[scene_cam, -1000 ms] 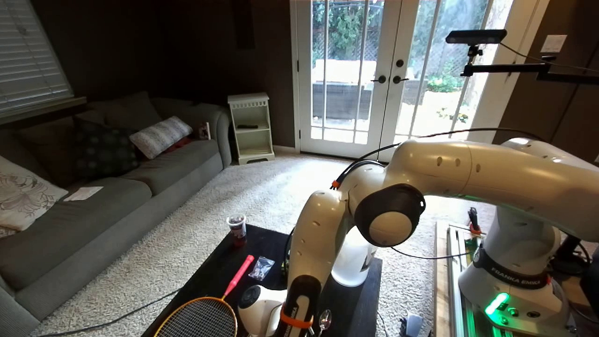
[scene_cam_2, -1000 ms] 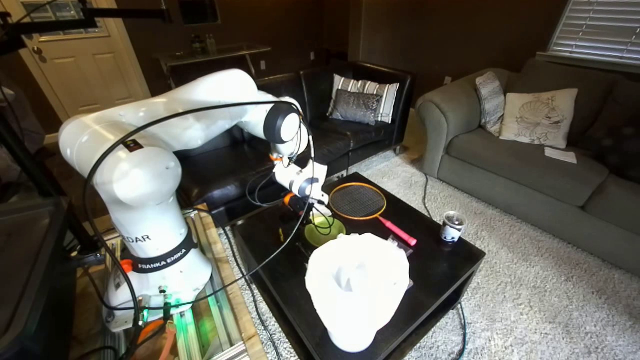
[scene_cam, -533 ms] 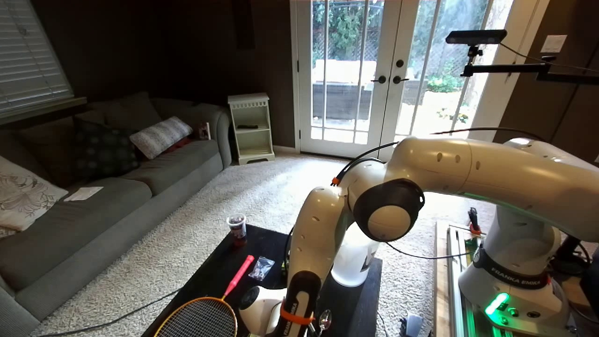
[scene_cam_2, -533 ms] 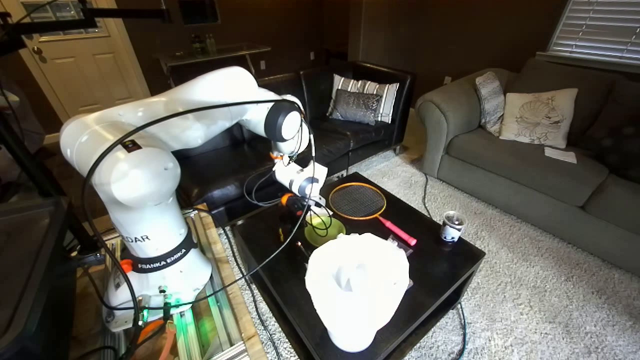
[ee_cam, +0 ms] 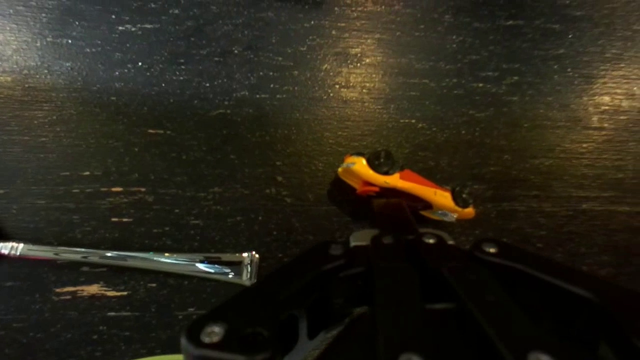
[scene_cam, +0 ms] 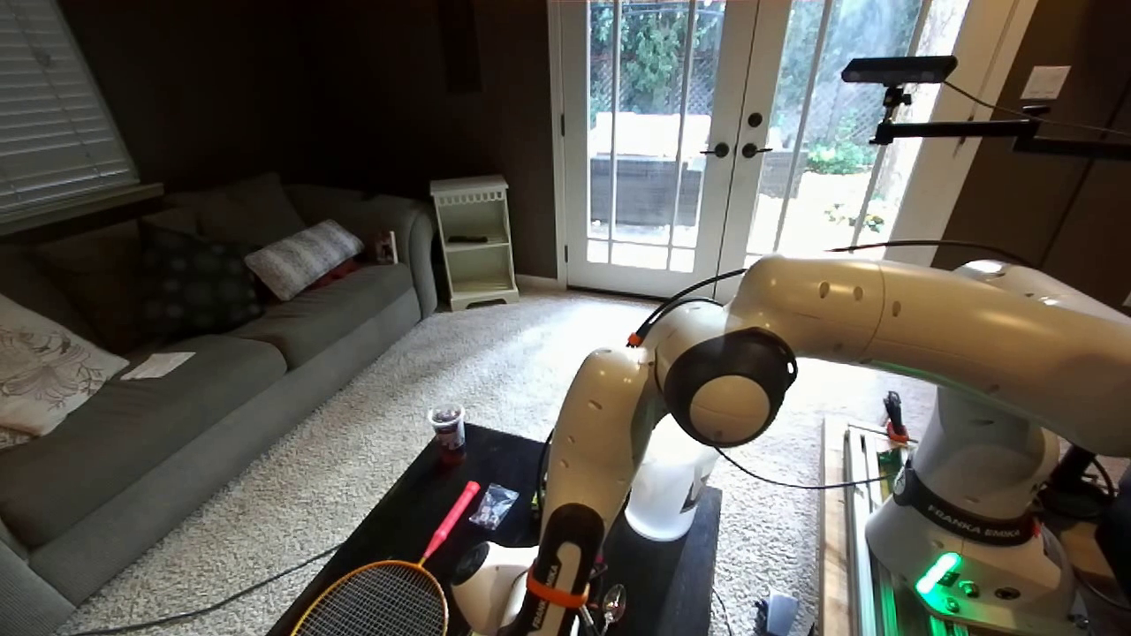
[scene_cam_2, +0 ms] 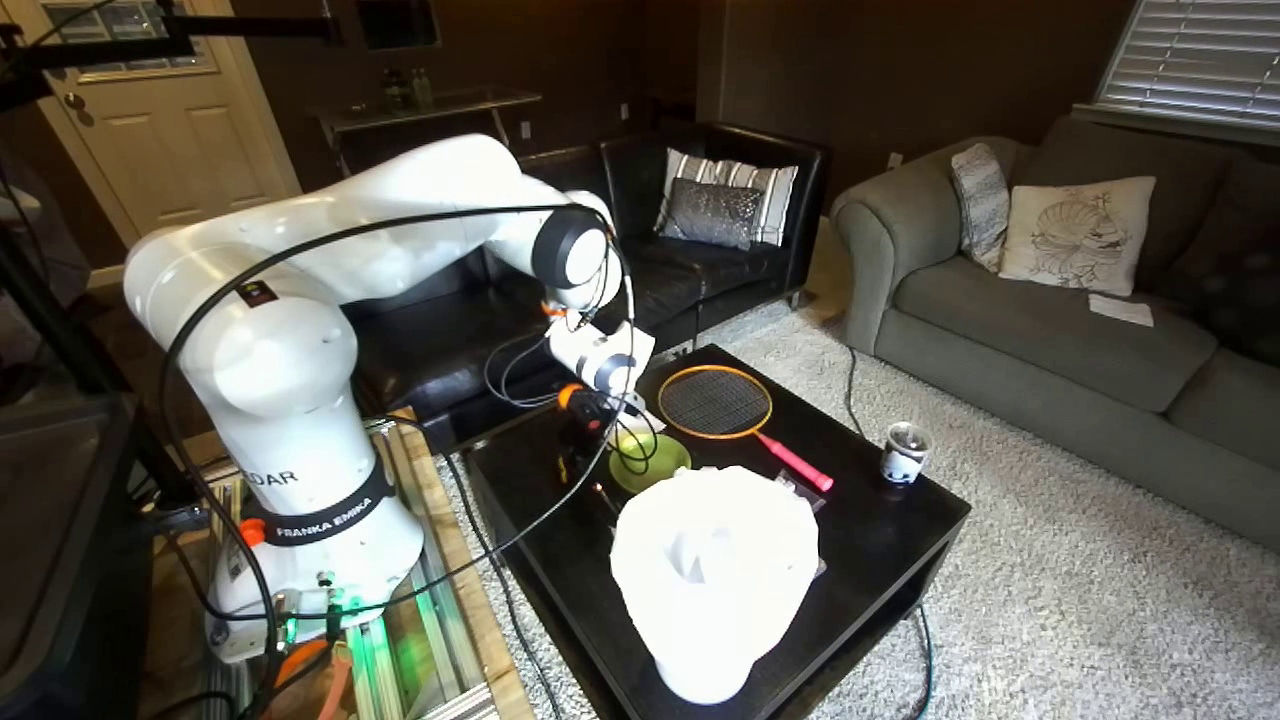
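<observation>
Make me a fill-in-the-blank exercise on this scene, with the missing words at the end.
1. Nearest the gripper, in the wrist view, is a yellow-and-red toy ____.
2. A shiny handle runs off the ____ edge of that picture.
3. In an exterior view, the bowl on the table is coloured ____.
4. The racket, seen in both exterior views, has a grip coloured ____.

Missing words: car; left; green; pink.

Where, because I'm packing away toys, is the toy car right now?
The toy car is in the wrist view, right of centre, by the tips of the pincer, with a silver handle lower left.
</observation>
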{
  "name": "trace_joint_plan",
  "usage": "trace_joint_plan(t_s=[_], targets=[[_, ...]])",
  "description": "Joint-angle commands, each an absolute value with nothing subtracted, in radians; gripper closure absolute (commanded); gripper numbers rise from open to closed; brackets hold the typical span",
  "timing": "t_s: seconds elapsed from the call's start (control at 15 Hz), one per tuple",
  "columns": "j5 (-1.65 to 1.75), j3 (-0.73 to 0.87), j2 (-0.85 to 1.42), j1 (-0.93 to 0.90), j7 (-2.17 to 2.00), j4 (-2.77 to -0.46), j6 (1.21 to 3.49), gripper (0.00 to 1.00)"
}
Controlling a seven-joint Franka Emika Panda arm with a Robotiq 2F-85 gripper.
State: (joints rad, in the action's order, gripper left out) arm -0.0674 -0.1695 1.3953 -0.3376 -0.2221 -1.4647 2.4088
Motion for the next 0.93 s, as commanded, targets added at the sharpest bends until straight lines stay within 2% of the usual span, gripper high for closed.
trace_joint_plan(t_s=[0.0, 0.87], targets=[[-0.081, -0.191, 1.390, -0.314, -0.186, -1.483, 2.390, 1.00], [-0.090, -0.214, 1.405, -0.294, -0.161, -1.476, 2.316, 1.00]])
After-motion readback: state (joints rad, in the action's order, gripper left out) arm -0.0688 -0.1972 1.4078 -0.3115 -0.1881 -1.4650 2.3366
